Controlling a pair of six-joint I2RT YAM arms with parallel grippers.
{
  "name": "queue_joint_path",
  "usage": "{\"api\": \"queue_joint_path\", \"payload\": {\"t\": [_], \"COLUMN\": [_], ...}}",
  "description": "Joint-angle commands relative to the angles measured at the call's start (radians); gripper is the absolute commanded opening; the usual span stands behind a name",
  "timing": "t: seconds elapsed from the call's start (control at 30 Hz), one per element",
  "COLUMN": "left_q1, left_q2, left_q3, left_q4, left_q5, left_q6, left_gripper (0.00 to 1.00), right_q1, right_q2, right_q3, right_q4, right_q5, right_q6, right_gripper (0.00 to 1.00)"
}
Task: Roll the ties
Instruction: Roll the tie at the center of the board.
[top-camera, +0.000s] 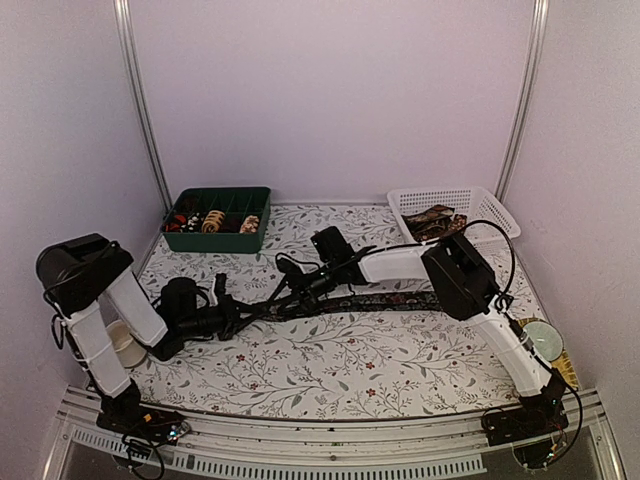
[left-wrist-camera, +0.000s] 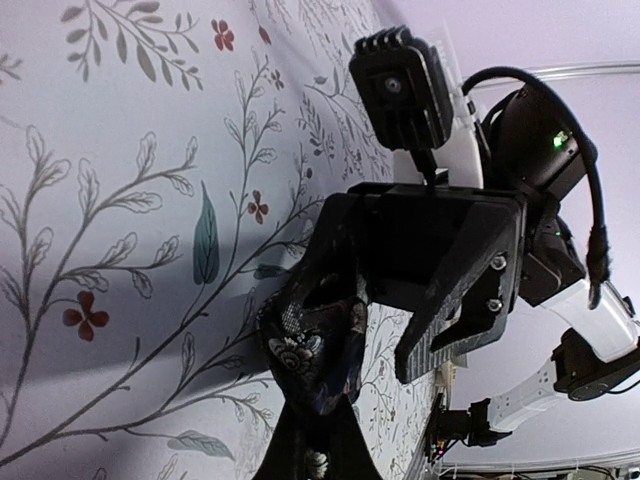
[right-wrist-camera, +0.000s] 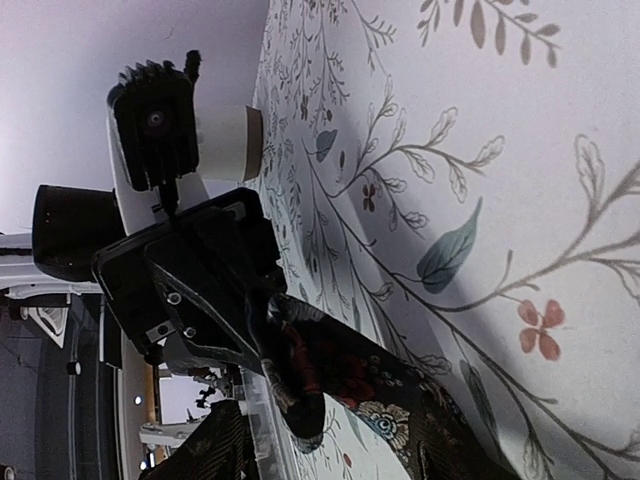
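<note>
**Pinching one tie by its end**

My left gripper (top-camera: 233, 318) is clamped tight on one tie (top-camera: 380, 300) stretched along the table (top-camera: 400, 370). My right gripper (left-wrist-camera: 350, 330) stands spread around its folded end. One tray (top-camera: 215, 241) holds several coils (top-camera: 212, 221), one basket (top-camera: 400, 200) a heap (top-camera: 432, 222).

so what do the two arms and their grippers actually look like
The left arm and right arm have white links, boxy black joints and loose black cables. The left gripper and right gripper are black with ribbed fingers, and a finned black camera block sits on each wrist.
</note>
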Motion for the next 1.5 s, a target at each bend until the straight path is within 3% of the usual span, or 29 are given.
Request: {"api": "queue_joint_path", "payload": {"t": [0.0, 0.27, 0.5, 0.63, 0.8, 0.97, 1.27, 1.47], "left_q1": [0.013, 0.015, 0.019, 0.032, 0.048, 0.050, 0.052, 0.052], "left_q2": [-0.099, -0.187, -0.173, -0.160, -0.150, -0.162, -0.203, -0.224], "left_q3": [0.063, 0.204, 0.291, 0.310, 0.334, 0.342, 0.346, 0.349], "left_q4": [-0.309, -0.755, -0.948, -1.003, -1.070, -1.073, -1.081, -1.091], "left_q5": [-0.059, -0.122, -0.152, -0.148, -0.165, -0.165, -0.160, -0.153], "left_q6": [0.132, 0.300, 0.390, 0.421, 0.435, 0.427, 0.409, 0.410], "left_gripper": [0.00, 0.00, 0.00, 0.00, 0.00, 0.00, 0.00, 0.00], "right_q1": [-0.034, -0.042, -0.043, -0.042, -0.009, 0.048, 0.068, 0.068], "right_q2": [-0.177, -0.266, -0.333, -0.368, -0.425, -0.323, -0.088, -0.007], "right_q3": [-0.062, -0.090, -0.155, -0.225, -0.354, -0.206, -0.004, 0.033], "right_q4": [-0.204, -0.291, -0.260, -0.175, 0.048, -0.006, 0.005, -0.004], "right_q5": [0.155, 0.294, 0.441, 0.492, 0.443, 0.410, 0.236, 0.195], "right_q6": [-0.184, -0.354, -0.437, -0.476, -0.503, -0.522, -0.369, -0.306], "right_gripper": [0.57, 0.58, 0.60, 0.60, 0.56, 0.49, 0.26, 0.21]}}
